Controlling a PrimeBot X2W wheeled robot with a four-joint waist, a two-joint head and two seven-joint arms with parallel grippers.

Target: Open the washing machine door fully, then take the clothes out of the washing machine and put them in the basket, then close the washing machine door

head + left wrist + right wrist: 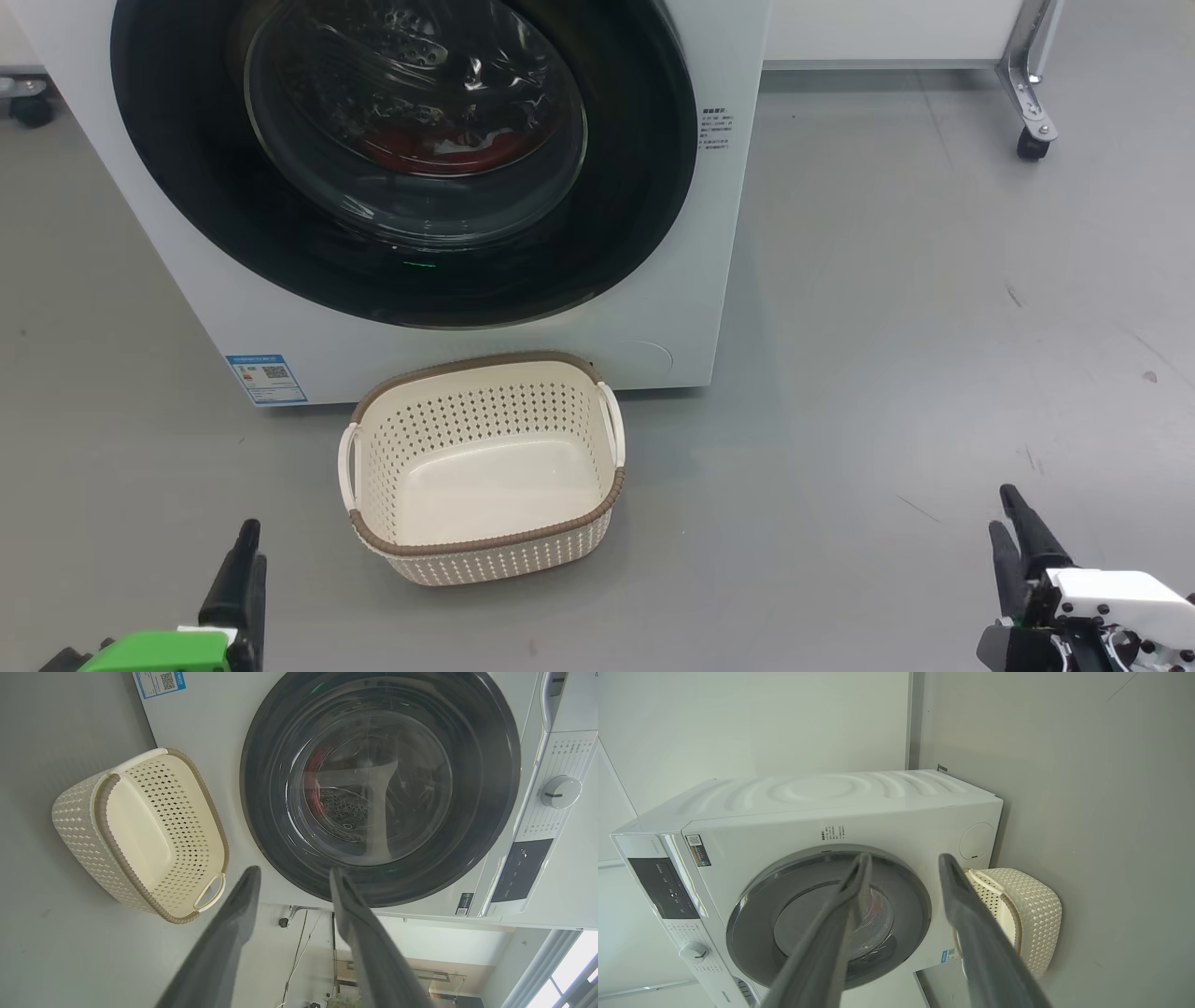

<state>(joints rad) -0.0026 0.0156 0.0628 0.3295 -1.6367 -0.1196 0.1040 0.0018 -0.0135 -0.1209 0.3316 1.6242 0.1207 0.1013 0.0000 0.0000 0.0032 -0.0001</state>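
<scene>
The white washing machine [317, 359] stands ahead with its black-rimmed washing machine door [597, 233] shut flush against the front. Red and white clothes [429, 149] lie in the drum behind the glass, also seen as red clothes [317, 779] in the left wrist view. On the floor just in front of the machine sits the cream basket [495, 560], with nothing in it. My left gripper [245, 551] hovers at the lower left, well short of the basket. My right gripper [1004, 511] is at the lower right. Both wrist views show open, empty fingers: left gripper [293, 871], right gripper [905, 856].
Grey floor surrounds the machine and basket. A wheeled metal frame's caster [1032, 140] stands at the far right, another caster [28, 107] at the far left. The machine's control panel with a white knob [560, 792] lies above the door. A blue label [266, 378] marks its lower corner.
</scene>
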